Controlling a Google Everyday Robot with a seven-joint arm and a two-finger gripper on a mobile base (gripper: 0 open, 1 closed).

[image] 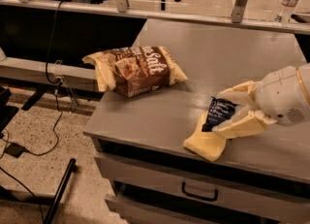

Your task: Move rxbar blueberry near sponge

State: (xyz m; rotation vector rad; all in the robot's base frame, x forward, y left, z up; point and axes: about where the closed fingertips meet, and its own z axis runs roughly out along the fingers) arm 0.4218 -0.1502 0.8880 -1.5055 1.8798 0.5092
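The rxbar blueberry (219, 112), a dark navy wrapper with pale text, is held between the pale yellow fingers of my gripper (224, 113) at the right of the grey table. The gripper is starting to open. The bar hangs just above the far end of the sponge (204, 142), a pale yellow soft block lying near the table's front edge. The lower finger (240, 126) covers part of the sponge.
A large brown-and-cream chip bag (134, 70) lies on the left part of the table (145, 116). A water bottle (288, 0) stands at the far right back. Drawers (198, 193) sit below the front edge; cables and floor lie to the left.
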